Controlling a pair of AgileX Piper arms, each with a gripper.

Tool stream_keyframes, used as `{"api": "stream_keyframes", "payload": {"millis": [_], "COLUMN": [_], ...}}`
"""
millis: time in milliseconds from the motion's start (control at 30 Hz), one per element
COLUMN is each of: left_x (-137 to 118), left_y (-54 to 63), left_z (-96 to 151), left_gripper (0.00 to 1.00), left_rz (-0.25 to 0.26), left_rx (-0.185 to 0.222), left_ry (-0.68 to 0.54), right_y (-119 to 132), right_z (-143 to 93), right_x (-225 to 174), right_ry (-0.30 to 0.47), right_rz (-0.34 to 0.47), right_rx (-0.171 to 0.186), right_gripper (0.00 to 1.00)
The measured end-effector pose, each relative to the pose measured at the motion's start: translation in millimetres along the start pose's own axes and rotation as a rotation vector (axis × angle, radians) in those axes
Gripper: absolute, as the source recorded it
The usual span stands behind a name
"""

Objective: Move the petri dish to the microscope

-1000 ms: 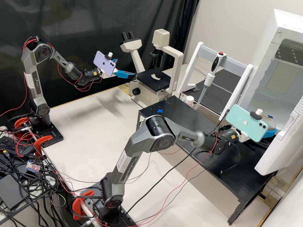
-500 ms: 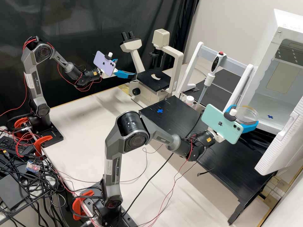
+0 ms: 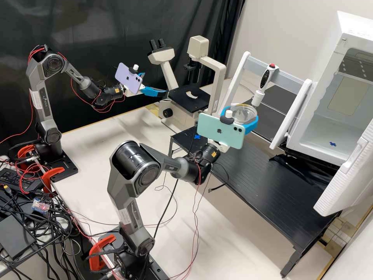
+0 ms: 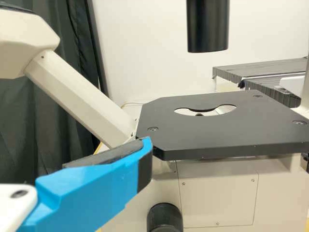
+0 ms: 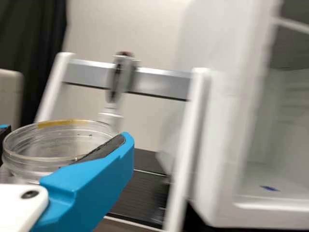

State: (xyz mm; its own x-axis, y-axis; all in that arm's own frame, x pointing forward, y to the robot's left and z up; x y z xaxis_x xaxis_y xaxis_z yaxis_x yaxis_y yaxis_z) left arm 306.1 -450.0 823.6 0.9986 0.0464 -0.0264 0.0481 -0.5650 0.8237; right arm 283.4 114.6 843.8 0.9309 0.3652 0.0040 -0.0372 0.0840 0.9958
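The right gripper [image 3: 246, 112] had just swung leftward, carrying the clear dish [image 3: 241, 116] away from the open white box [image 3: 326, 70] and towards the microscope [image 3: 217, 77]. That meant the fetching looked done and the carrying was under way, with the setting down to come. The dish sat between this gripper's two blue fingers, pinched at its sides and roughly level, held above the black shelf [image 3: 272, 182]. In the earliest frame the gripper was at the box's mouth, the dish partly hidden; half a second ago it was just in front of the box. Now the box stood well off to its right, the pipette [image 3: 266, 77] hung in its rack [image 3: 289, 77] just beyond, and the microscope's bare black stage [image 3: 180, 97] lay ahead and to its left. The left gripper [image 3: 155, 83] had not moved: its fingers were spread, with nothing between them, close beside the stage.
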Motion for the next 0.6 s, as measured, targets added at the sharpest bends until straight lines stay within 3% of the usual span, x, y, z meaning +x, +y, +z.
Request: {"api": "stream_keyframes", "payload": {"millis": [200, 600], "left_x": [0.0, 0.0], "left_y": [0.0, 0.0], "left_z": [0.0, 0.0], "left_gripper": [1.0, 1.0], "left_rz": [0.0, 0.0], "left_rx": [0.0, 0.0], "left_ry": [0.0, 0.0], "right_y": [-40.0, -101.3], "right_z": [-36.9, -79.0], "right_x": [14.3, 48.9], "right_ry": [0.093, 0.103], "right_rz": [-0.109, -0.24], "right_rx": [-0.036, -0.072], "right_gripper": [0.0, 0.0]}}
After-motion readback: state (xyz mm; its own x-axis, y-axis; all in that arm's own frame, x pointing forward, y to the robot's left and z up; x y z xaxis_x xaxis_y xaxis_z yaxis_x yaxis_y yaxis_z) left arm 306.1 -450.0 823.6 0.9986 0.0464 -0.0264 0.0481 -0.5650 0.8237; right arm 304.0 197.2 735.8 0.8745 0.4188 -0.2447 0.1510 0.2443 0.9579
